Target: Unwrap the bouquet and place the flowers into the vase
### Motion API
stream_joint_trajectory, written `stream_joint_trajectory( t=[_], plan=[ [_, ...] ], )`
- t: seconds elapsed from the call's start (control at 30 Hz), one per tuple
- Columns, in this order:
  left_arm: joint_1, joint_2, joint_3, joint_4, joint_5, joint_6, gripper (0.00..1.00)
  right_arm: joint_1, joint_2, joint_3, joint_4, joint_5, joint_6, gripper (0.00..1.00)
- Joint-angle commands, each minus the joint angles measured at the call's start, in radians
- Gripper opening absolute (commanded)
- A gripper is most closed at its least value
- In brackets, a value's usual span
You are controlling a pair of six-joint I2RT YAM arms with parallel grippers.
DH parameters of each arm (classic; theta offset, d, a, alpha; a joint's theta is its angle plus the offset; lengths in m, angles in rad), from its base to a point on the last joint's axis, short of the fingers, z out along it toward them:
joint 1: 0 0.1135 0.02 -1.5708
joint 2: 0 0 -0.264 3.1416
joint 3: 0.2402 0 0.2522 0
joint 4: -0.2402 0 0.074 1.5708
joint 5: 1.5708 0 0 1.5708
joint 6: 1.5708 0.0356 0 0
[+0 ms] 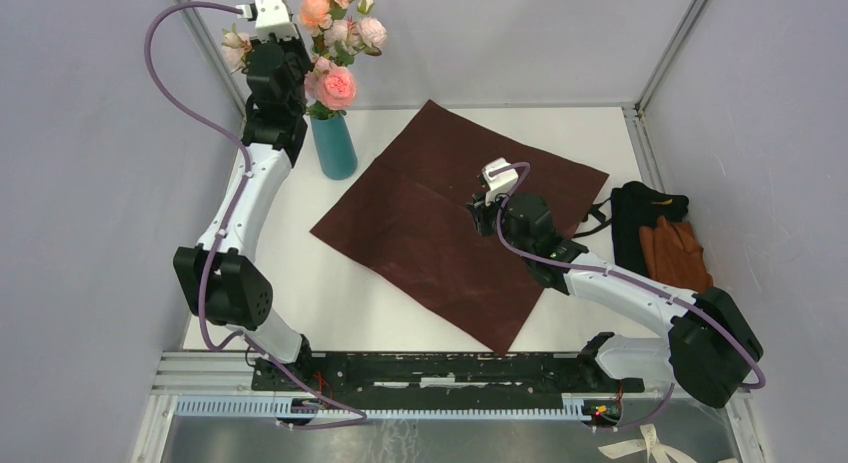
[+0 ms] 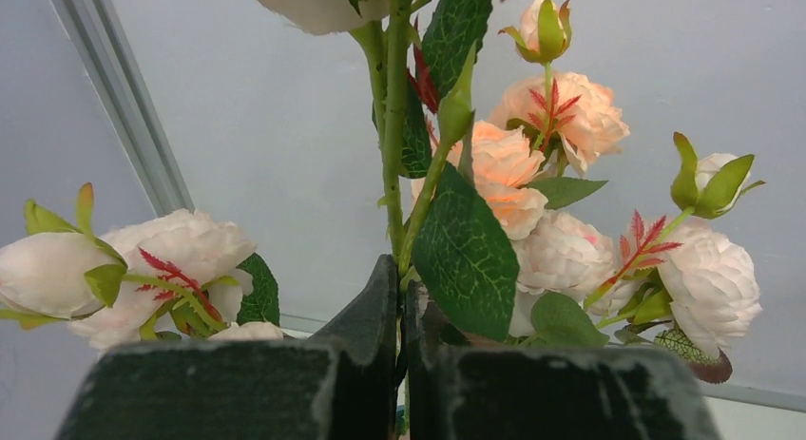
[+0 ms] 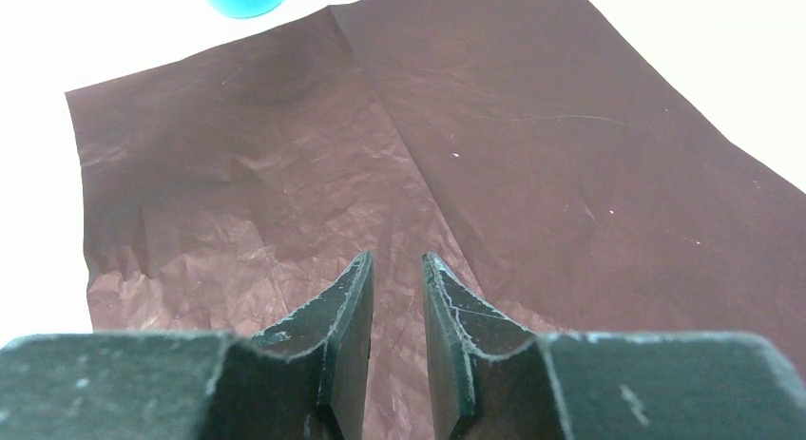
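Top external, starting far left. Finds the left gripper raised high at the back corner, fingers pressed together on a single green stem among the flowers. Looks like a steadying grip: pinching one stem up near the heads keeps the bunch upright over a narrow mouth. Places those roses directly above the vase, stems apparently running down into it, though cannot confirm how deep. Stands the vase upright on the table, just beside the left corner of the wrapping paper. Judges the unwrapping done: spread flat and open, creased, nothing lying on it. Moving right, meets the right gripper low over the paper's middle, fingers slightly apart and holding nothing; probably parked there out of the way, or ready to pin the sheet down. Ends at the far right with a black-and-orange cloth pile at the table's edge, just beside the paper's right corner. Leaves, by the look of it, only letting go of the stem and checking that the bunch does not tip.
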Motion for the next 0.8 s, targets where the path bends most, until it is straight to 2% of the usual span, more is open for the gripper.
stream_joint_trajectory(
  t=[0.0, 0.3, 0.33, 0.4, 0.53, 0.77],
  plan=[
    [0.007, -0.011, -0.019, 0.043, 0.01, 0.054, 0.02, 0.004, -0.008, 0.015, 0.042, 0.001, -0.001, 0.31],
    [0.006, 0.004, -0.037, 0.04, 0.007, 0.052, 0.02, 0.003, -0.027, 0.007, 0.04, 0.007, -0.003, 0.31],
    [0.006, 0.003, -0.038, 0.041, 0.006, 0.049, 0.07, 0.003, -0.027, 0.007, 0.04, 0.009, -0.005, 0.31],
    [0.006, 0.004, -0.037, 0.041, 0.008, 0.046, 0.24, 0.004, -0.024, 0.007, 0.04, 0.01, -0.005, 0.31],
    [0.006, 0.003, -0.034, 0.04, 0.007, 0.05, 0.45, 0.004, -0.014, 0.011, 0.042, 0.005, -0.006, 0.31],
    [0.006, 0.001, -0.03, 0.041, 0.008, 0.052, 0.68, 0.004, -0.007, 0.015, 0.044, 0.0, -0.003, 0.31]
  ],
)
